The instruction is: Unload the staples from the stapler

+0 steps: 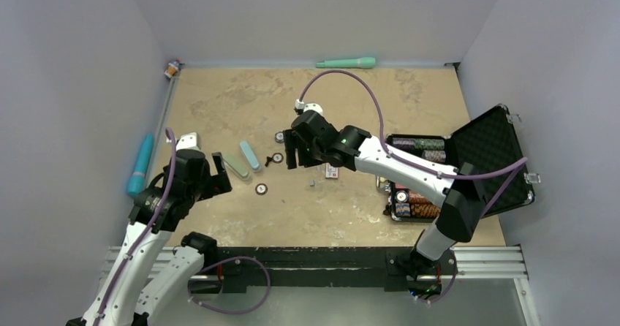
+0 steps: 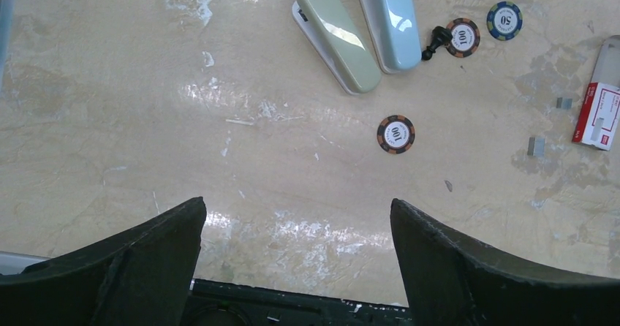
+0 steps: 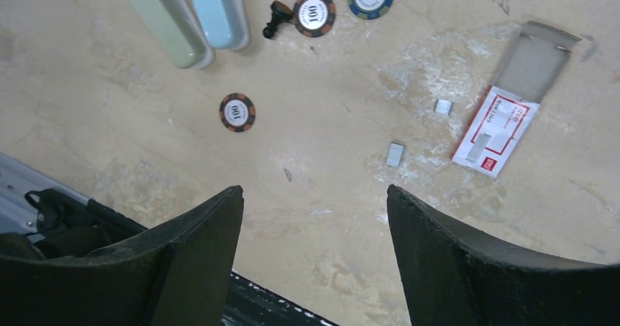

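- The left fingers (image 2: 175,245) were spread wide and held nothing, above the counter (image 2: 110,121).
- The right fingers (image 3: 197,253) were also spread and empty, hovering near the staple box (image 3: 497,132).
- The green stapler (image 2: 336,33) and the blue stapler (image 2: 387,19) lay shut, side by side, on the left part of the counter; we could not tell which one held staples.
- From the left fingers, both lay ahead and slightly right, with their long axes running away from the fingers and their far ends leaning left.
- We judged the left arm the nearer one, with the green stapler closest to it; the right fingers were well apart from both.
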{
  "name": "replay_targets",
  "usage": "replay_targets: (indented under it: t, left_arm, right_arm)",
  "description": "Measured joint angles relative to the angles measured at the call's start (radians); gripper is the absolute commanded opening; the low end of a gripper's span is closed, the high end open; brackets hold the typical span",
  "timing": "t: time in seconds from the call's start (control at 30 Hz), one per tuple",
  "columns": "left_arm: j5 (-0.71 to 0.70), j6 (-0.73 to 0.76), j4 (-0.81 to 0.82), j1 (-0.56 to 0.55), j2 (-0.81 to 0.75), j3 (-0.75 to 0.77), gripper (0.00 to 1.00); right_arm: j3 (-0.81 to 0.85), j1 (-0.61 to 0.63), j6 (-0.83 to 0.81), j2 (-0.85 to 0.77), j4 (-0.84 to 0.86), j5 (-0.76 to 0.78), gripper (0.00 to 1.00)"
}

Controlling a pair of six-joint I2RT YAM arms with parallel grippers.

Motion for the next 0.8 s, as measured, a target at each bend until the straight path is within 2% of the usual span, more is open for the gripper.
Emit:
replay_targets:
  t: [0.23,0.4,0.53,0.8]
  left_arm:
    - [0.004,0.008,0.005,-0.006,0.045,0.000,1.00]
    - [0.012,0.018,0.009,-0.006,0.050,0.000,1.00]
    - [0.013,0.018,0.009,-0.006,0.045,0.000,1.00]
    - [0.013,0.018,0.009,-0.006,0.045,0.000,1.00]
  right_arm:
    - [-0.022,0.000,0.016,0.008,-0.026,0.048,0.76]
    - [-0.124,-0.003,0.013,0.010,-0.021,0.039,0.74]
    - [-0.177,-0.005,0.009,0.035,-0.022,0.017,0.70]
    - [-0.177,-0.021,-0.001,0.153,0.038,-0.012,0.56]
